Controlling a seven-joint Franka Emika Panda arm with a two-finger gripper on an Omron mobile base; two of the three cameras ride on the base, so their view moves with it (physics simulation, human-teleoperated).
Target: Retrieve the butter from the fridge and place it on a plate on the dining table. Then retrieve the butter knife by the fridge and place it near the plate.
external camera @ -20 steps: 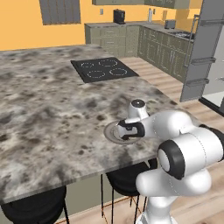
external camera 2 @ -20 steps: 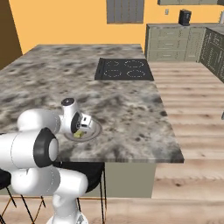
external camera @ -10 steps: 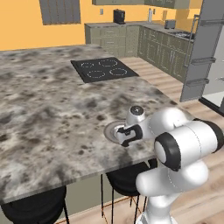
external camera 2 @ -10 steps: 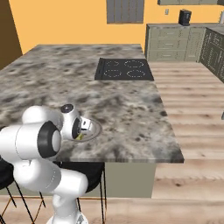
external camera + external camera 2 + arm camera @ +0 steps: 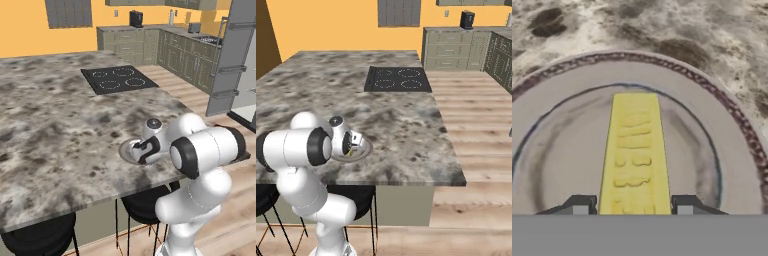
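The yellow butter [image 5: 635,150] lies lengthwise in the middle of the round grey-brown plate [image 5: 562,150], and my gripper [image 5: 632,206] is shut on its near end. From the side, the gripper [image 5: 143,152] hangs low over the plate [image 5: 125,149] near the front edge of the dining table [image 5: 60,125]. In the right base view the butter [image 5: 351,152] peeks out as a yellow spot at the gripper [image 5: 354,149], just above the plate [image 5: 369,148]. The fridge [image 5: 230,60] stands at the far right with its door swung out. The butter knife is out of view.
A black cooktop [image 5: 119,79] is set into the table beyond the plate. Black stools [image 5: 40,239] stand under the table's front edge. Olive-green cabinets [image 5: 145,42] line the back wall. Wooden floor [image 5: 476,115] stretches to the right of the table.
The hand has sunk a little toward the plate with the butter still between its fingers, and the forearm has swung closer over the table edge. The plate has not moved.
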